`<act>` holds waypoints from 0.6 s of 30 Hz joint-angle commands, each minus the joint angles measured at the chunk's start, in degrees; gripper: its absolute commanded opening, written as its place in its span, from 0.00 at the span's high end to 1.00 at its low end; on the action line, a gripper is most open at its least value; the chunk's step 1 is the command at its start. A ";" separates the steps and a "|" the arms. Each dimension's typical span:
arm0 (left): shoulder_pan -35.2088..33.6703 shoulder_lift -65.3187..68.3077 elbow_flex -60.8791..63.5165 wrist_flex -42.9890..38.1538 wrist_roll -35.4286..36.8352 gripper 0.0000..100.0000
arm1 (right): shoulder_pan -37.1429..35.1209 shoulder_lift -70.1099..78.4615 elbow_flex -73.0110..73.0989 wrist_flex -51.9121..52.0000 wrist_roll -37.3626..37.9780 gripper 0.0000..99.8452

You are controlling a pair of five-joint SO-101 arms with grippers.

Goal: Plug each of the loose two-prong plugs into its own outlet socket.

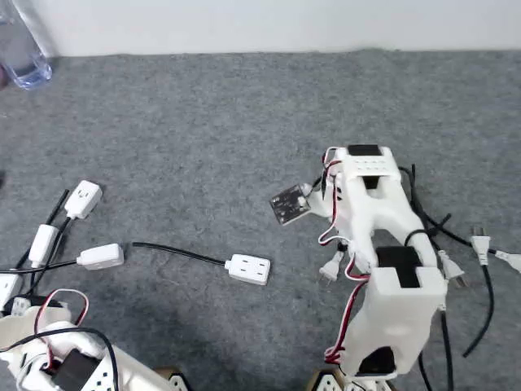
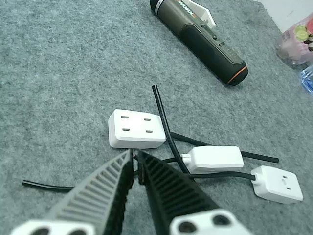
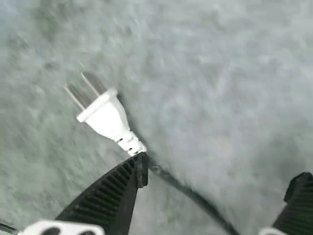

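Lying on the grey carpet (image 1: pixel 203 122) in the high view, a lone outlet socket (image 1: pixel 248 269) is sitting near the middle, its black lead trailing off to the left. A cluster of sockets (image 1: pixel 84 199) is resting by the left edge, close to the left arm (image 1: pixel 73 366), which is crouching in the lower left corner. The right arm (image 1: pixel 383 236) is stretching up from the bottom edge. A small loose plug (image 1: pixel 330 269) is lying just beside it on one side, while a second plug (image 1: pixel 480 243) and a third plug (image 1: pixel 450 273) are lying on the other side among black cords. A clear bottle (image 1: pixel 20 49) is standing in the far left corner.

In the left wrist view, the left gripper (image 2: pixel 135 164) is hanging low over the carpet with its ribbed fingers (image 2: pixel 107 191) pressed nearly together, leaving only a thin slit and gripping nothing that can be made out. Just past the tips a white socket block (image 2: pixel 136 129) is lying face up. Two further sockets (image 2: pixel 215 158) are lying beside it, with black cords crossing between them. A dark power tool (image 2: pixel 200 34) is lying farther off.

In the right wrist view, the right gripper (image 3: pixel 220 178) is spreading wide and holding nothing. A white two-prong plug (image 3: pixel 102 115) is lying on the carpet right at the tip of one finger, its prongs pointing away, and its black cable (image 3: pixel 195 198) is running back between the fingers.
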 commanded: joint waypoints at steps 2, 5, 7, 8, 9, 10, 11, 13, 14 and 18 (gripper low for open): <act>0.35 -0.70 -0.31 0.26 -0.53 0.99 | 0.48 0.22 -2.99 8.92 5.10 0.58; 0.35 -0.70 -0.31 0.26 -0.53 0.99 | 2.24 -1.54 -3.08 16.75 10.37 0.58; 0.35 -0.70 -0.31 0.26 -0.53 0.99 | 4.18 -3.82 -3.08 20.53 12.75 0.58; 0.35 -0.70 -0.31 0.26 -0.53 0.99 | 5.23 -5.23 -3.08 22.11 13.98 0.58; 0.35 -0.70 -0.31 0.26 -0.53 0.99 | 6.20 -6.90 -2.81 23.16 15.21 0.58; 0.35 -0.70 -0.31 0.26 -0.53 0.99 | 7.08 -8.57 -2.37 23.52 16.09 0.58; 0.35 -0.70 -0.31 0.26 -0.53 0.99 | 7.87 -10.15 -1.32 23.43 16.88 0.58; 0.35 -0.70 -0.31 0.26 -0.53 0.99 | 8.92 -12.26 1.58 23.34 18.73 0.58; 0.35 -0.70 -0.31 0.26 -0.53 0.99 | 9.19 -12.62 3.43 22.55 20.04 0.58; 0.35 -0.70 -0.31 0.26 -0.53 0.99 | 9.54 -12.62 9.14 16.48 21.01 0.58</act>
